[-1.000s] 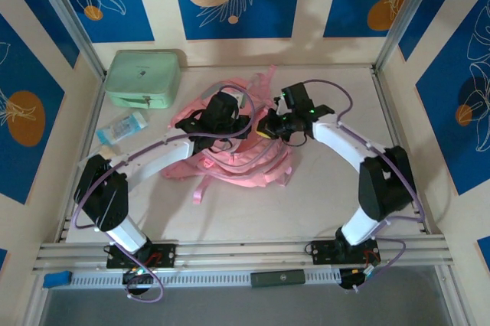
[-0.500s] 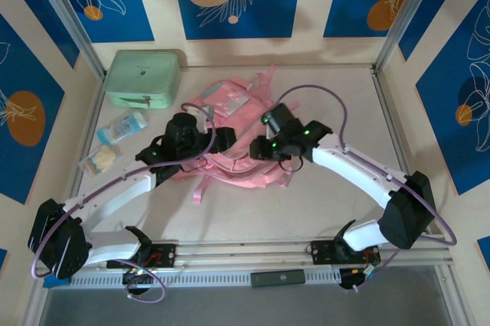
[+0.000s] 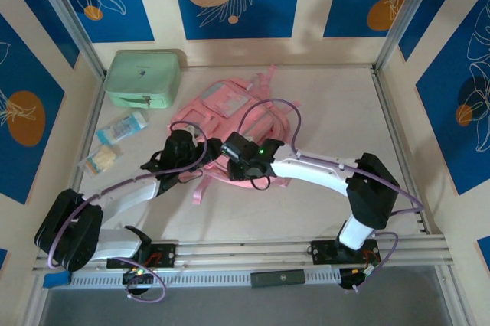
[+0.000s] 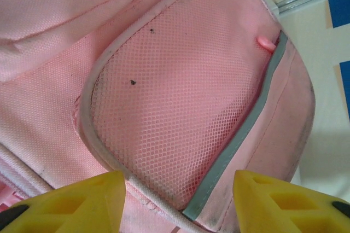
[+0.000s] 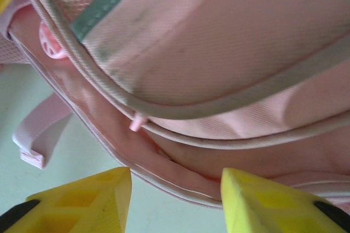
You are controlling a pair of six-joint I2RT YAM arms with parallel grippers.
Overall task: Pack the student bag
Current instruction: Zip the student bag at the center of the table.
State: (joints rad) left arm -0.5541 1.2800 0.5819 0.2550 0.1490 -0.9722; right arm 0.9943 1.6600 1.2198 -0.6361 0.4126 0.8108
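We see the student bag lying mid-table toward the back. It is pink fabric with a grey-clear panel on top, and loose straps trail toward the near edge. Close up, its pink mesh pocket has pale piping, a grey strip along one rim and a few dark specks. The left gripper hangs over that pocket, fingers apart and gripping nothing. The right gripper stands parted at the bag's piped edge. A mint green case sits near the bag's left rear.
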